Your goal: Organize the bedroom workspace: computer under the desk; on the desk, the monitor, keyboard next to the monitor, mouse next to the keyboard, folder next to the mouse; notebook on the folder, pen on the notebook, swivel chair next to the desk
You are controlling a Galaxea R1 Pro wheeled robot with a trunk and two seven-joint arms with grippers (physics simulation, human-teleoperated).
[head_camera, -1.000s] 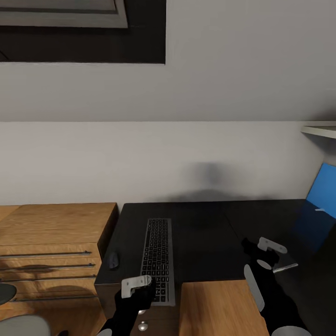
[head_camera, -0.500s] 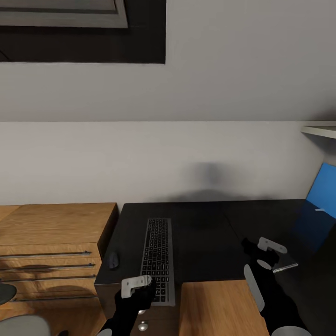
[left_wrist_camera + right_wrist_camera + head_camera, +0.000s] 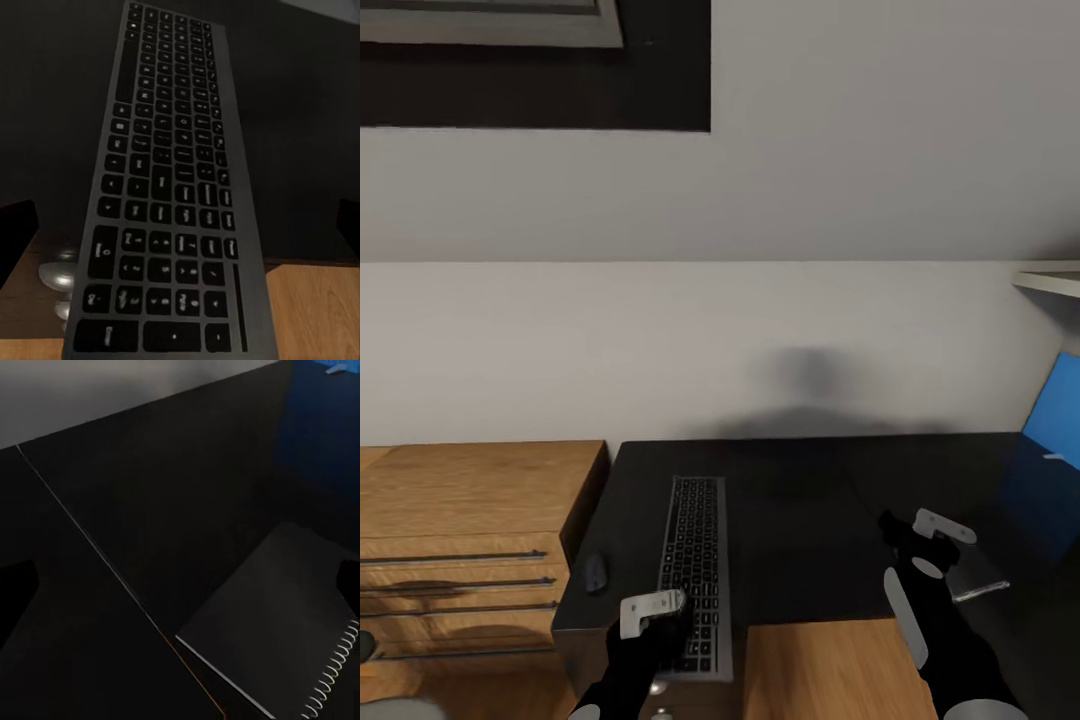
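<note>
Two black arms reach over the black desk [image 3: 800,480], which stands against the white wall [image 3: 760,320]. Left gripper [image 3: 653,612] hangs over the near end of the long dark-grey keyboard [image 3: 694,560], and the left wrist view shows that keyboard [image 3: 169,202] running lengthwise away between two widely parted dark fingers [image 3: 15,240], nothing held between them. It lies flat on the desk, its near end poking out past the desk's front edge. Just beside it, toward the wooden drawer unit [image 3: 470,530], sits the small dark mouse [image 3: 596,573], apart from the keyboard and close to the desk's left edge. Over on the other side, the right gripper [image 3: 938,532] hovers above bare desk; its fingers spread wide too, gripping nothing. Beyond them the right wrist view picks up a dark spiral-bound notebook [image 3: 281,622] lying flat, its wire coil [image 3: 334,671] catching the light. A bright blue panel [image 3: 1052,410] leans at the desk's far right end.
</note>
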